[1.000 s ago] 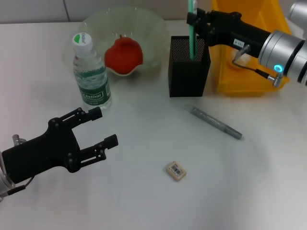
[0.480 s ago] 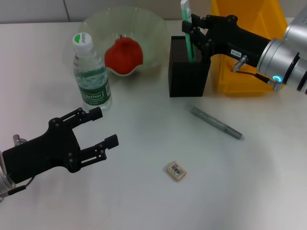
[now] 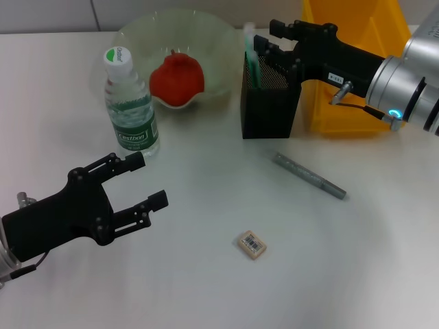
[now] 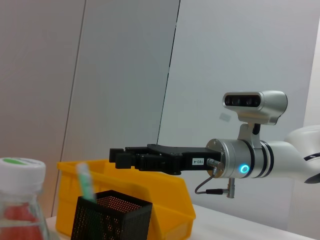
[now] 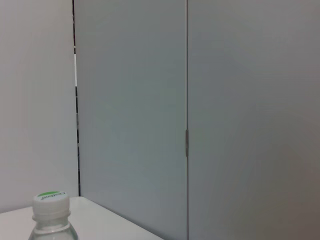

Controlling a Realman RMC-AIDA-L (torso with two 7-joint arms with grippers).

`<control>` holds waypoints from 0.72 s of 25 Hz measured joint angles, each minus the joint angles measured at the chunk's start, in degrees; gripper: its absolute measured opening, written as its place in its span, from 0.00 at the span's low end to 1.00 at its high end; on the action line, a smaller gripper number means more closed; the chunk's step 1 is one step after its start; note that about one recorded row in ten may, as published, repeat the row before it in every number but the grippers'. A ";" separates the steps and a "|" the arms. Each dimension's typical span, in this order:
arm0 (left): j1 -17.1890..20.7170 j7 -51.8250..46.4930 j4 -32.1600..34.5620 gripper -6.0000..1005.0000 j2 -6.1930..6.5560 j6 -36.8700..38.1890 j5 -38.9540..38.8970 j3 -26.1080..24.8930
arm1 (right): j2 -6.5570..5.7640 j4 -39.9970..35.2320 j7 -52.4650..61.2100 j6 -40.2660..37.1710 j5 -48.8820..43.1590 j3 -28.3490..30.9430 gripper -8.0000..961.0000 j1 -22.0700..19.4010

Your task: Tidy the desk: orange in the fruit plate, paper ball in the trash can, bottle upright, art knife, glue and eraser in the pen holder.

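My right gripper (image 3: 267, 35) is open just above the black mesh pen holder (image 3: 269, 103). A green stick-shaped tool (image 3: 251, 51) stands inside the holder, leaning on its wall, free of the fingers. The left wrist view shows the same: right gripper (image 4: 116, 156) above the holder (image 4: 110, 220), green tool (image 4: 85, 180) apart below it. A grey pen-shaped item (image 3: 309, 175) and the eraser (image 3: 252, 245) lie on the table. The bottle (image 3: 130, 110) stands upright. A red-orange fruit (image 3: 177, 79) sits in the glass plate (image 3: 137, 34). My left gripper (image 3: 140, 181) is open and empty, at the near left. No paper ball shows.
A yellow bin (image 3: 343, 110) stands just right of the pen holder, under my right arm. The bottle stands between my left gripper and the plate. The grey item lies in front of the holder, the eraser nearer to me in the middle.
My right gripper lowered the green tool into the pen holder and let it go; the tool now leans against the holder's wall. The left arm has not moved.
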 joint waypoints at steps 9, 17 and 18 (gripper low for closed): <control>0.05 -0.03 0.00 0.78 0.08 0.00 -0.05 0.00 | -0.05 -0.20 -0.05 -0.14 0.14 0.00 0.53 -0.09; 0.02 -0.02 0.00 0.78 0.08 0.00 -0.05 0.00 | -0.05 -0.24 -0.09 -0.19 0.29 0.01 0.74 -0.14; 0.02 -0.02 0.00 0.78 0.08 0.00 -0.05 0.00 | -0.05 -0.24 -0.09 -0.19 0.30 0.01 0.75 -0.13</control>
